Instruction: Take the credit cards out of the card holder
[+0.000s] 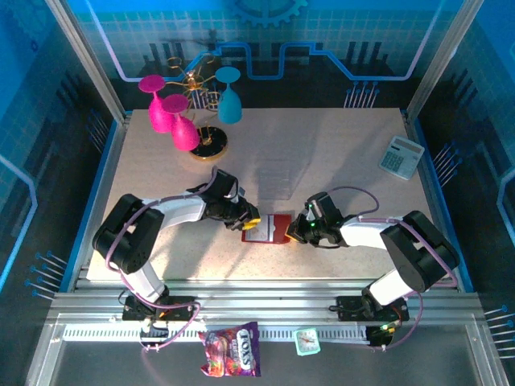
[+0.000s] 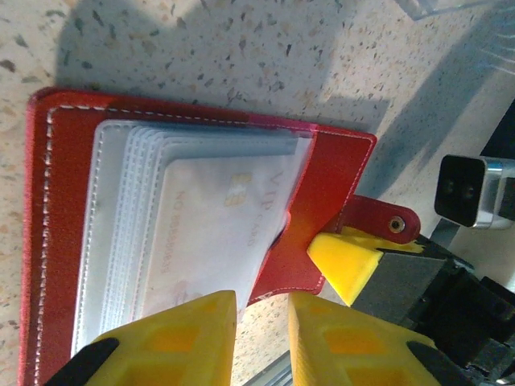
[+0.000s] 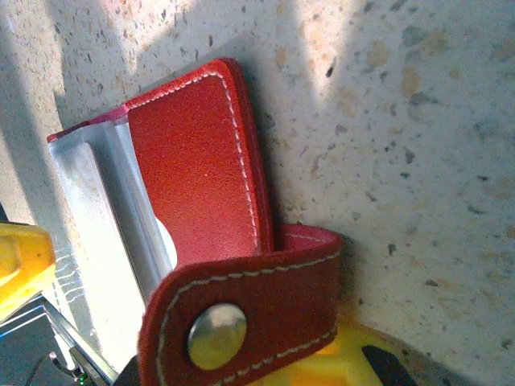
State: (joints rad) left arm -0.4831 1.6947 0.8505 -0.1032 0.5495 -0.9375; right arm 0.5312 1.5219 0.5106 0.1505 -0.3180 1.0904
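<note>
- While both arms bend inward toward its middle, the speckled tabletop (image 1: pixel 346 153) carries a gold stand (image 1: pixel 209 146) with pink and blue goblets at the far left and a grey-white calculator (image 1: pixel 401 156) at the far right.
- The red card holder (image 1: pixel 268 229) lies open at the middle of the tabletop, toward the near edge, between the two end effectors.
- The left end effector (image 2: pixel 261 338) sits at the holder's left edge. Its yellow fingers (image 2: pixel 173 342) stand slightly apart, with the corner of the holder's flap at the gap. I cannot tell whether they pinch anything.
- The right end effector (image 1: pixel 296 231) is closed at the holder's right edge. The tab lies against its yellow finger (image 3: pixel 322 366), but a grip on it cannot be made out.
- A whitish credit card (image 2: pixel 217 233) with faint "VIP" print sits inside the clear sleeves.
- The snap tab (image 3: pixel 241 322) curls over, its metal stud facing up.
</note>
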